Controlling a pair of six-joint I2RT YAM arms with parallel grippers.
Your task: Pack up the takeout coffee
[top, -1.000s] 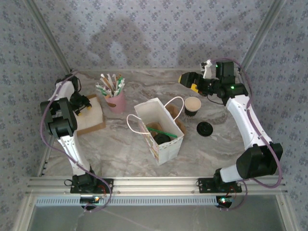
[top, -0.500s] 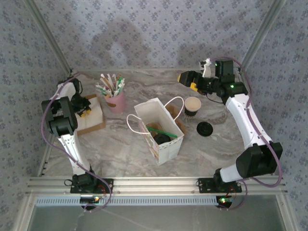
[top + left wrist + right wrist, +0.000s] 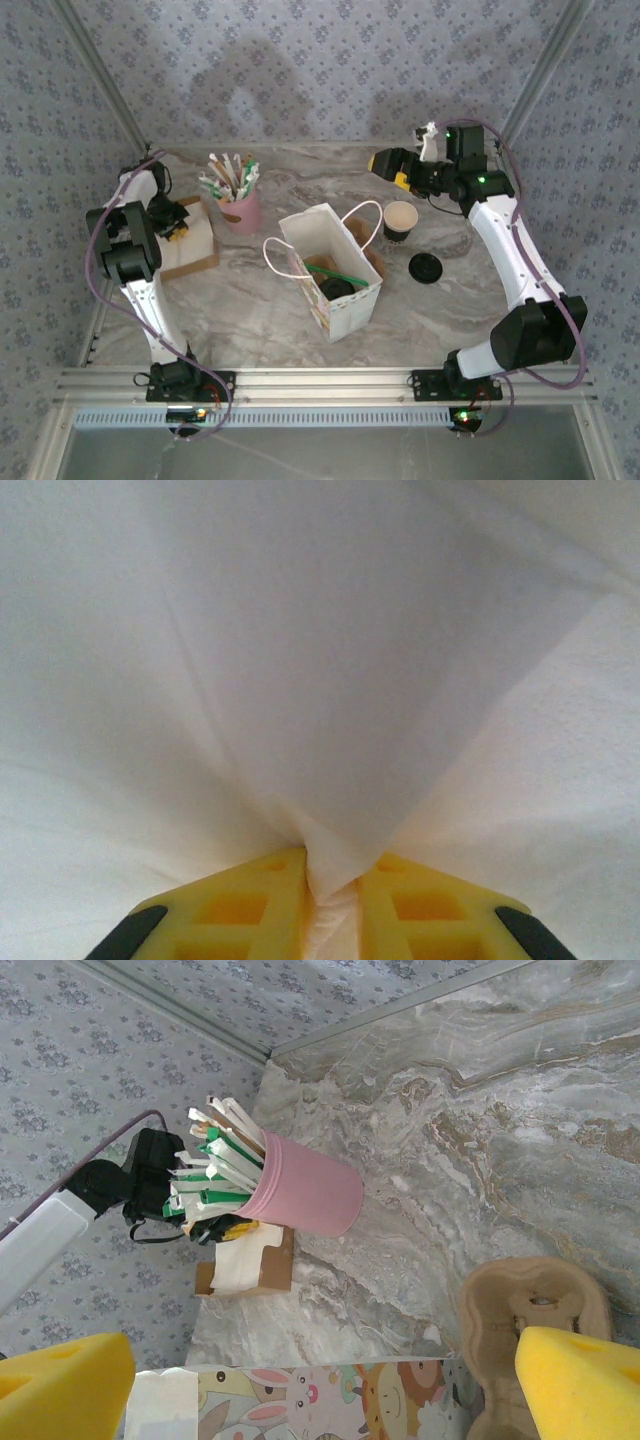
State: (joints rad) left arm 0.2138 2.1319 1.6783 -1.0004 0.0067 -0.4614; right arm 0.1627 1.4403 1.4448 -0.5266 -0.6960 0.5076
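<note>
The takeout coffee [image 3: 336, 289] sits inside the white paper bag [image 3: 352, 305] at mid table. I see its round black lid; its wall is hidden. A green straw [image 3: 335, 270] lies across the bag's inside. My left gripper [image 3: 178, 222] is at the napkin box [image 3: 196, 252] on the left, shut on a white napkin [image 3: 340, 680] pinched between its yellow fingers [image 3: 240, 910]. My right gripper [image 3: 386, 164] hovers open at the back right, above the table, with nothing between its yellow fingers [image 3: 62, 1390].
A dark-walled paper cup [image 3: 400, 220] stands right of the bag, with a loose black lid [image 3: 427, 267] in front of it. A pink cup of straws [image 3: 239, 208] stands left of the bag. A brown pulp carrier [image 3: 530, 1305] shows beside the bag's printed wall [image 3: 330, 1400].
My left gripper has closed further at the napkin box. The right arm, bag and cups have not moved.
</note>
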